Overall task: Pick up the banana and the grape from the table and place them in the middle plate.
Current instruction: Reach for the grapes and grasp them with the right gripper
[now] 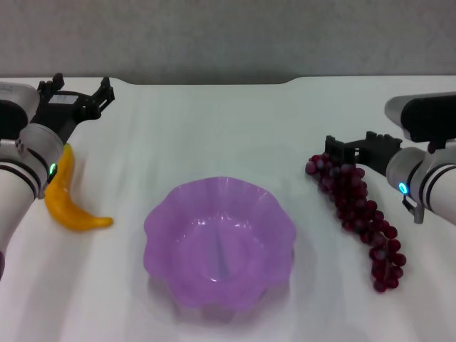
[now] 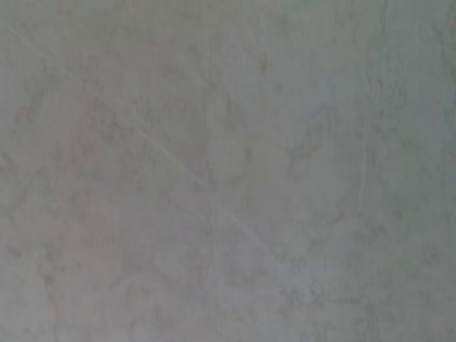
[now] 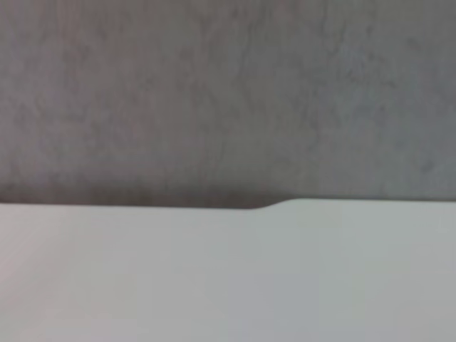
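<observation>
The purple plate (image 1: 219, 246) is sitting in the middle of the white table (image 1: 214, 128), toward the near edge, with nothing lying in it. Its wavy rim is showing all the way round.

The banana (image 1: 68, 203) is lying on the table near the left edge, well apart from the plate. Its curve is bending toward the plate at the near end, and its far end is disappearing behind the left arm. The left gripper (image 1: 80, 89) is hovering over the far left corner of the tabletop, beyond the banana, with its two dark fingers (image 1: 105, 93) standing spread apart and holding nothing.

The grapes (image 1: 360, 214) are lying as a long bunch near the right edge, running from the middle of that side down toward the near right corner, also well apart from the plate. The right gripper (image 1: 353, 148) is sitting just at the far end of the bunch, right above the topmost grapes. Its fingers are parted, but I cannot tell whether they are touching the fruit.

The left wrist view is showing only a mottled grey surface. The right wrist view is showing the far edge of the table (image 3: 228, 278), with its notch, against the grey wall (image 3: 228, 92).
</observation>
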Action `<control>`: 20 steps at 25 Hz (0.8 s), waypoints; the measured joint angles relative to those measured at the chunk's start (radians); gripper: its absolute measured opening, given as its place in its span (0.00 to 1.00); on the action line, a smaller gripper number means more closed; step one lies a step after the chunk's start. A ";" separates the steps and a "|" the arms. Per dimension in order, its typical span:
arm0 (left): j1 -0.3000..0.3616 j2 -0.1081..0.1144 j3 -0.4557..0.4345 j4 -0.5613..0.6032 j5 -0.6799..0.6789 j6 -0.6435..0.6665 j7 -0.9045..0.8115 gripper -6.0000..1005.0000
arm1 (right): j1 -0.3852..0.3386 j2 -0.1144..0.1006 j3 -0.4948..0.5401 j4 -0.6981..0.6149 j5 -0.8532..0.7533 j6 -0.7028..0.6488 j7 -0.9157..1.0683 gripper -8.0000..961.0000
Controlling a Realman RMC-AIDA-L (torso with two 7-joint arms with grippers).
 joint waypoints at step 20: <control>-0.006 -0.002 0.000 -0.004 0.000 0.000 -0.003 0.89 | -0.018 0.008 -0.141 0.006 0.068 0.043 0.009 0.92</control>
